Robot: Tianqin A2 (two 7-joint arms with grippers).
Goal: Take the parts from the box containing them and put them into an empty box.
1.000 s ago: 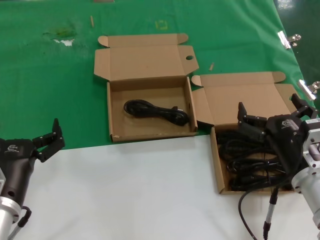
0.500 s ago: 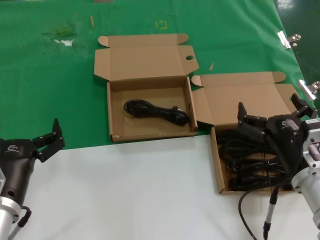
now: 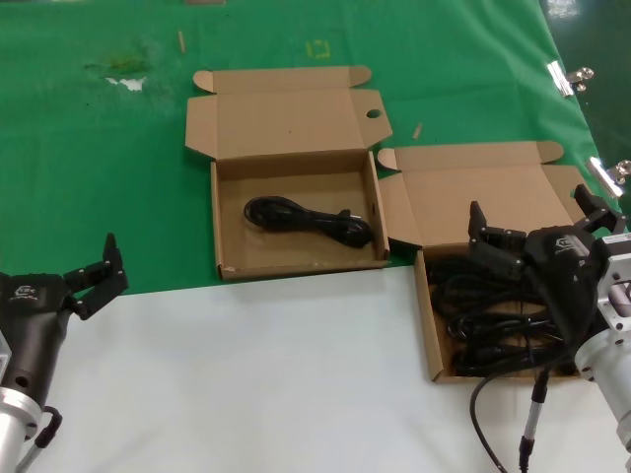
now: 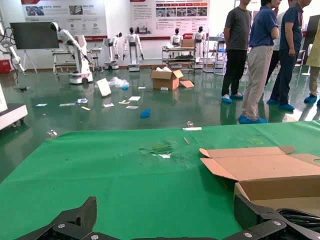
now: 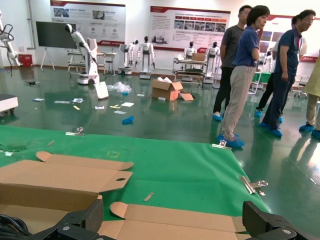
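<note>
L gripper (image 3: 97, 273) parked low at far left over near edge of green cloth, fingers spread, holding nothing. Center box (image 3: 296, 212) on green cloth (image 3: 89, 148), lid back, one cord (image 3: 308, 222) inside, long axis left-right, slightly diagonal. R box (image 3: 429, 325) holds cord pile (image 3: 483, 325); R gripper (image 3: 537, 225) above it, wide open, empty, partly blocking pile. Wrist views add bystanders (image 5: 245, 75) and display robots (image 4: 80, 55) behind.
</note>
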